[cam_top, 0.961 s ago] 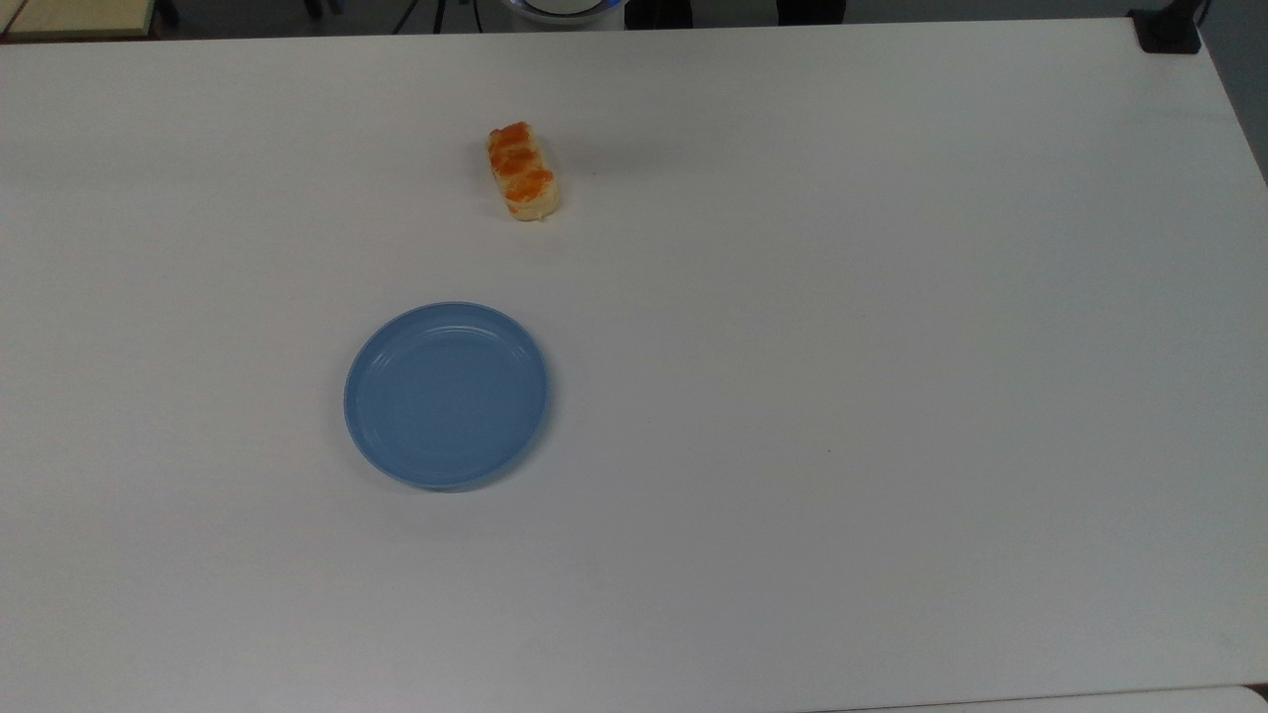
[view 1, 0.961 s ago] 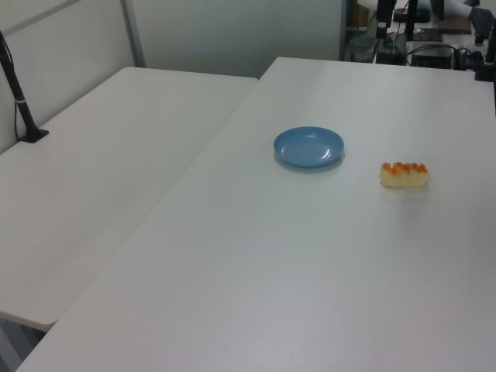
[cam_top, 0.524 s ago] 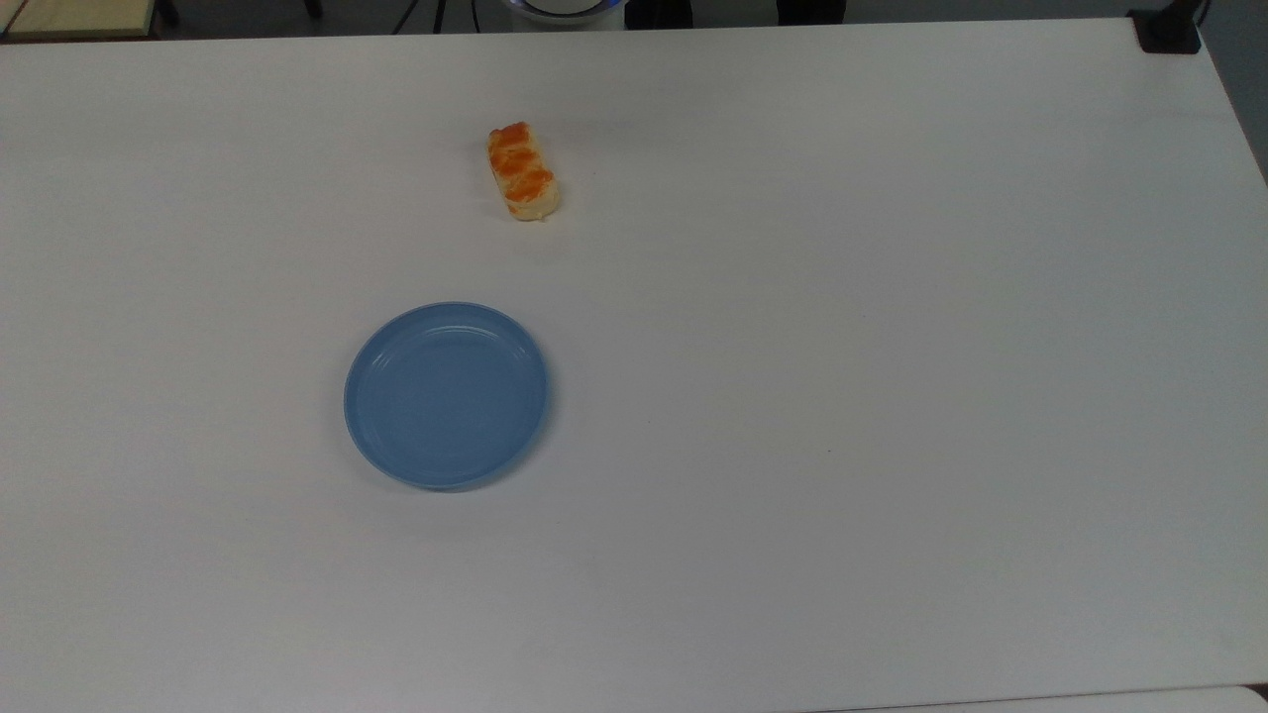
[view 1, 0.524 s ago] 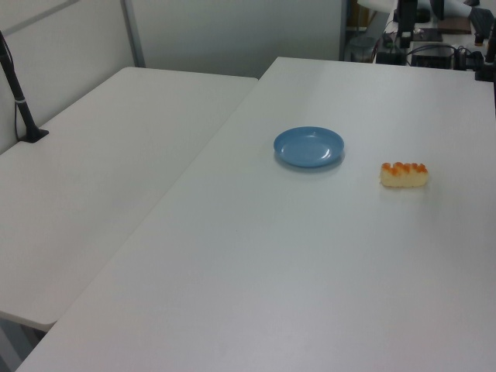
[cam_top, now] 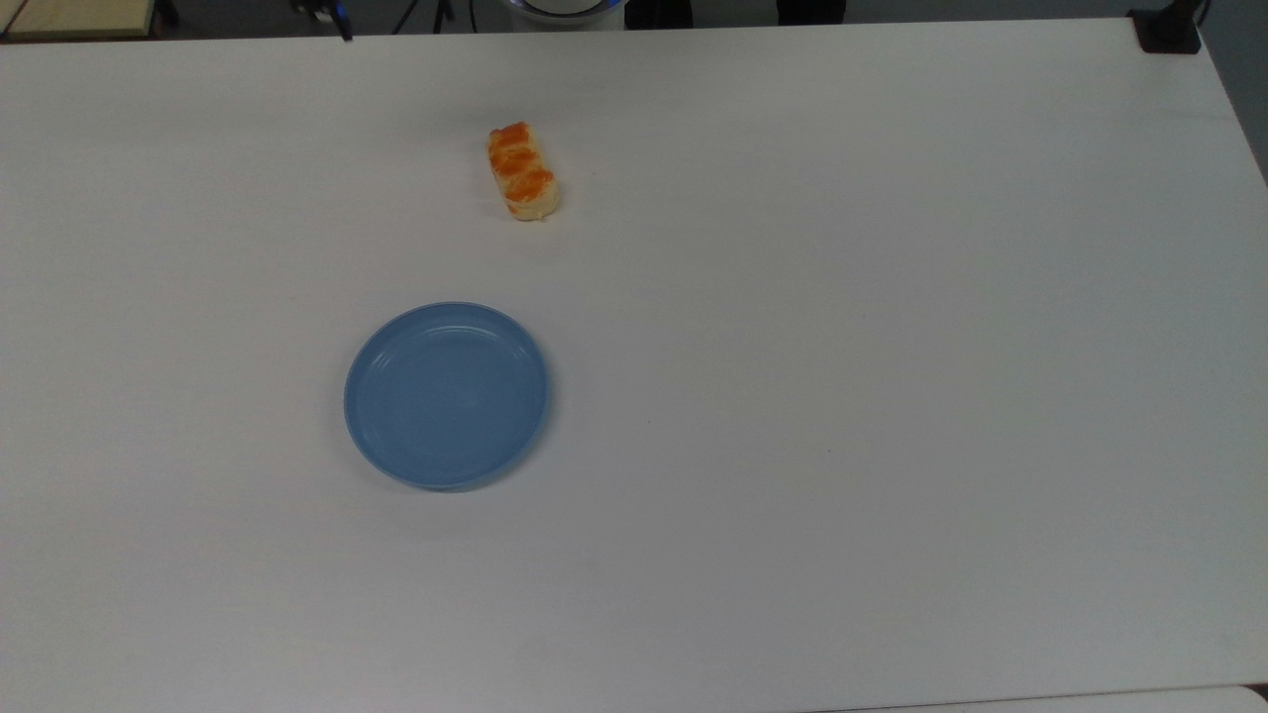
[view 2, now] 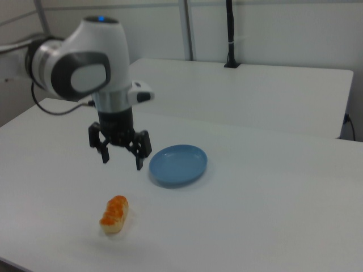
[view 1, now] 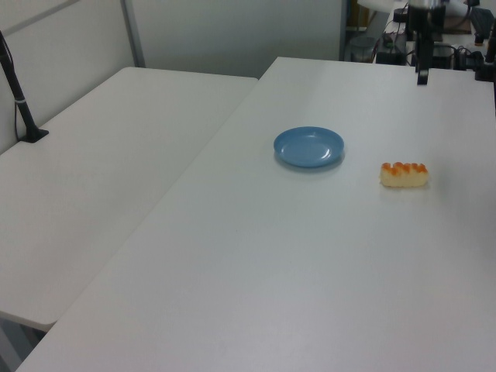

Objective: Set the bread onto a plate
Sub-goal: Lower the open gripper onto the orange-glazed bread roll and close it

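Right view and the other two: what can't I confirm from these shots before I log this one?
- Gripper: open in the right view; the left view's top edge cuts it to a dark finger, the top view's top edge leaves a sliver.
- Arm base: cut off by the right view's left edge.
- Underside of the bread and of the plate: hidden against the table in every view.
- Gripper's height above the table: well clear of it in the right view.

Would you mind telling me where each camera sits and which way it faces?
Top view: overhead, looking down on the table; bread above the plate.
Left view: raised, at a table end, facing along it; gripper far off.
Right view: raised, beside the table; arm and open gripper above the bread.
All three share bread and plate.
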